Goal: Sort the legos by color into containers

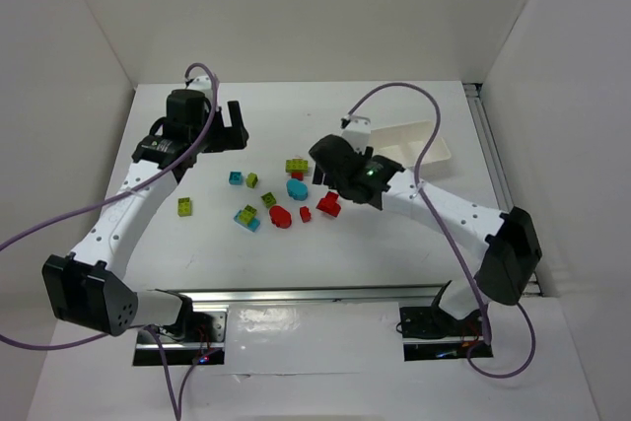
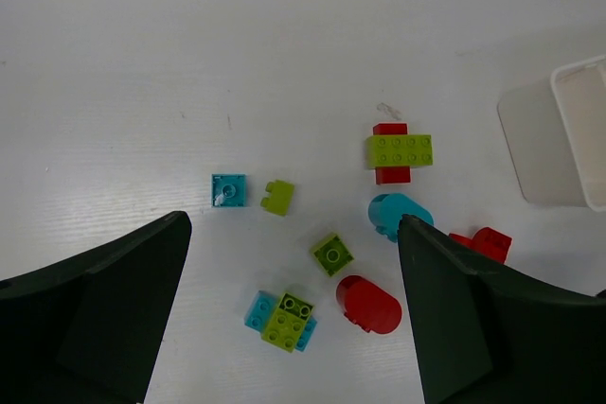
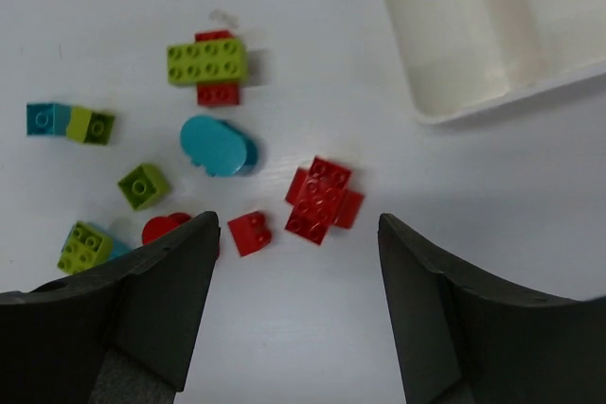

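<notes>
Shows legos (image 1: pixel 280 216) scattered mid-frame, tray (image 3: pixel 445 35) at upper right. Finds left gripper (image 2: pixel 294 224) at upper left gaping, empty; right gripper (image 3: pixel 298 224) above legos, jaws apart, gripping nothing.

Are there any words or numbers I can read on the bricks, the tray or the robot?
None: no view shows readable words, numbers or labels.
Studs on the yellow-green brick are too small to show any mark.
The white tray is plain.
The right arm shows only a green light, no lettering.
</notes>
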